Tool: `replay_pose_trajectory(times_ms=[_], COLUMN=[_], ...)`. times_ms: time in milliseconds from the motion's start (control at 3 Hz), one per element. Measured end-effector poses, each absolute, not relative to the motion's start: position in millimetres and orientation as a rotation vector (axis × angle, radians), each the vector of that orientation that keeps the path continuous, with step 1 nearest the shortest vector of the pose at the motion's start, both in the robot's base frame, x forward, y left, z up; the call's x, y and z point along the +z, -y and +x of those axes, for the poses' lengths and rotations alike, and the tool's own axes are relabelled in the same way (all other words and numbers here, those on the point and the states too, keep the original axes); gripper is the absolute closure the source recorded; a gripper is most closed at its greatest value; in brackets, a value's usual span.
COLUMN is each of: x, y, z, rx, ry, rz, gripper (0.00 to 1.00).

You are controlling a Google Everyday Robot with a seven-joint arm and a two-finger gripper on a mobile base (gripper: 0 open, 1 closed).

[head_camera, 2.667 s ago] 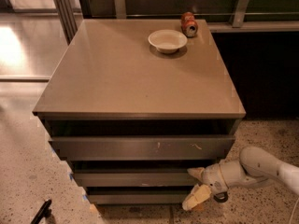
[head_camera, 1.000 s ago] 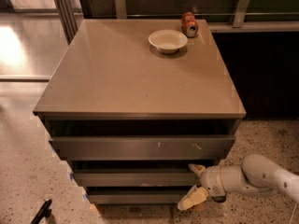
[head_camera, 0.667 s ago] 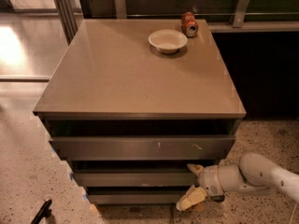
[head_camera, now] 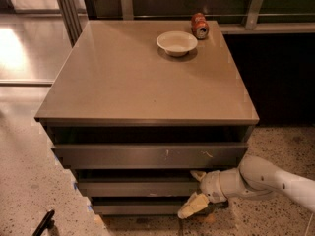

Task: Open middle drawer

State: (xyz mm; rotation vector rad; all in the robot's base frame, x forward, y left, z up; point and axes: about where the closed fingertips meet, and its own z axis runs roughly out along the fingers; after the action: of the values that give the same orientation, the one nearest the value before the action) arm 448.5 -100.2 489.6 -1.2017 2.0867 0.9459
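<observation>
In the camera view, the gripper (head_camera: 196,191) is sitting low at the right front corner of the cabinet, at the end of the white arm (head_camera: 275,181) coming in from the right. Its two fingers are spread wide. The upper tip is lying at the top lip of the middle drawer (head_camera: 133,187), which stretches away to the left of the gripper, and the lower tip is hanging down by the bottom drawer (head_camera: 133,208). Whether the fingers are actually biting on the drawer's edge, I cannot tell; nothing is looking clamped. Just above the gripper, the taller scratched front (head_camera: 147,155) is jutting out a little further than the fronts under it. Far above and beyond, a white bowl (head_camera: 176,43) and a tipped red can (head_camera: 199,25) are resting on the cabinet top (head_camera: 123,87). As for progress, the approach is looking done, but the middle drawer is showing none of its inside, so I judge that the hooking and the whole pull are yet to come.
</observation>
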Motion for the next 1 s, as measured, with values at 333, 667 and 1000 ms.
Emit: replay_pose_trajectory(times_ms=[333,667,1000], x=[482.3,482.3,475.6], y=[85.7,85.7,83.5], z=[470.8,470.7,474.1], rx=[0.830,0.830,0.865], ry=[-2.142,-2.142,-2.161], rz=[-1.195,-1.195,-1.189], gripper=[0.00,0.00,0.00])
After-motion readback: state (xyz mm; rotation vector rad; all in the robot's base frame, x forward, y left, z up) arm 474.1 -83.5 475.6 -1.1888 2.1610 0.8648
